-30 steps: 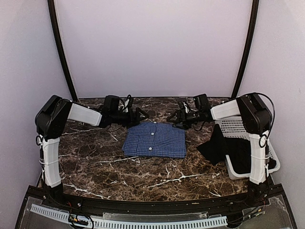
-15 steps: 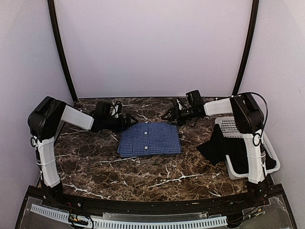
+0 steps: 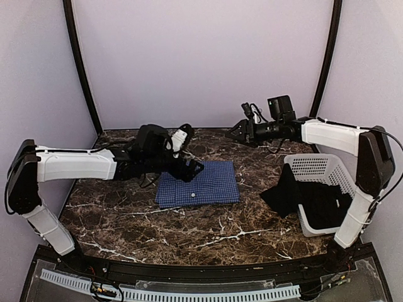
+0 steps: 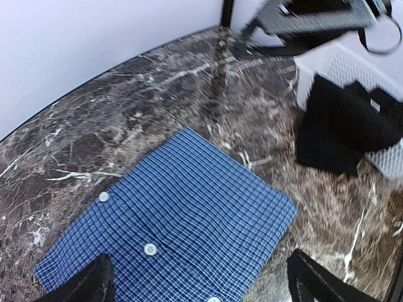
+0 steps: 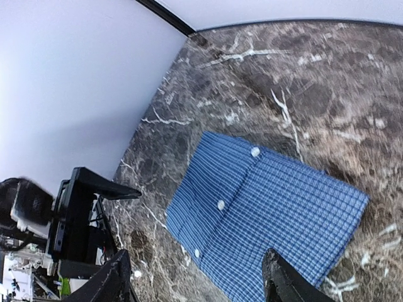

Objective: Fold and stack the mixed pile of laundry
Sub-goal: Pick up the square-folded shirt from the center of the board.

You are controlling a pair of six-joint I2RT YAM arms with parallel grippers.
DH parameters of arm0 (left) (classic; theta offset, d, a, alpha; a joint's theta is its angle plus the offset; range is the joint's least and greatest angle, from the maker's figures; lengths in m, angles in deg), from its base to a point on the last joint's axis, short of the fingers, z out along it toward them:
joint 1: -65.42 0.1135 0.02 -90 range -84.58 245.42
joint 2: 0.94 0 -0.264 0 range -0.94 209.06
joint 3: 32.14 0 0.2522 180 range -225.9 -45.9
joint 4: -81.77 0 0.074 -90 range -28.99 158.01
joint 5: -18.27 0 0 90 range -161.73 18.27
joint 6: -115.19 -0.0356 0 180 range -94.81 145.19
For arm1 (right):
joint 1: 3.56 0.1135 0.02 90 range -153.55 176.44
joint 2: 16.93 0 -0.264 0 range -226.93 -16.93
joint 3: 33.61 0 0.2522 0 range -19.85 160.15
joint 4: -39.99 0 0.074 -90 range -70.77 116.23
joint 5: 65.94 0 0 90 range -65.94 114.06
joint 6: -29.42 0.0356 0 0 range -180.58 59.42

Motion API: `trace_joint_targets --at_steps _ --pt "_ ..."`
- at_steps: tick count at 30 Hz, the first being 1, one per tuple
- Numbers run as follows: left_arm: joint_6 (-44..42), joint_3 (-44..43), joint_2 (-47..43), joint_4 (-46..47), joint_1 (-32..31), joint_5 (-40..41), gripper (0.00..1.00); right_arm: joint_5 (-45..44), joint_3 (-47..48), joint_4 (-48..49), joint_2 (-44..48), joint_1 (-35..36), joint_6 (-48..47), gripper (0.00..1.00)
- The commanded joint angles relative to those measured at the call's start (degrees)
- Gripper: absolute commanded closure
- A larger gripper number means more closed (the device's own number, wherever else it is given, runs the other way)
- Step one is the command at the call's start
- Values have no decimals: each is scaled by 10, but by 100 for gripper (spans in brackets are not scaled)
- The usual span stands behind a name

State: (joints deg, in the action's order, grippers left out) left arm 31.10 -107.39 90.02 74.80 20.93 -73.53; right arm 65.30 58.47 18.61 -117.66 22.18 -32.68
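Centre frame, the folded checked shirt (image 3: 208,184) lies on the worktop (image 3: 126,217), with the left hand (image 3: 194,171) spread and empty over its left edge. At right, the black garment (image 3: 283,192) drapes over the basket (image 3: 318,167). Higher up, the right hand (image 3: 236,132) hangs spread and empty.

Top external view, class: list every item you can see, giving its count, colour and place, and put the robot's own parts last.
Checked shirt: one, blue and white, folded flat at the table's middle.
Black garment: one, black, hanging out of the basket's left side onto the table.
Basket: one, white perforated plastic, right side of the table.
Table: one, dark marble with white veins.
Left gripper: one, black, open, over the shirt's far left corner.
Right gripper: one, black, open, in the air near the table's far edge.
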Motion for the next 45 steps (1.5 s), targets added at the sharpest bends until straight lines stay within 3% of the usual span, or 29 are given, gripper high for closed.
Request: trace_joint_targets --at_steps 1,10,22,26,30,45 --pt "-151 -18 54 -46 -73 67 10 -40 -76 -46 19 -2 2 32" --pt "-287 -136 222 -48 -185 133 32 -29 -182 -14 61 -24 45 32" --pt "-335 -231 350 -64 -199 167 52 -36 -203 -16 67 -37 58 32" --pt "-338 -237 374 -64 -196 194 68 -31 -207 -14 65 -37 62 32" --pt "-309 -222 352 -43 -189 201 97 -18 -224 9 62 -37 92 32" --pt "-229 -152 248 57 -159 135 100 -14 -198 22 -2 -9 164 22"
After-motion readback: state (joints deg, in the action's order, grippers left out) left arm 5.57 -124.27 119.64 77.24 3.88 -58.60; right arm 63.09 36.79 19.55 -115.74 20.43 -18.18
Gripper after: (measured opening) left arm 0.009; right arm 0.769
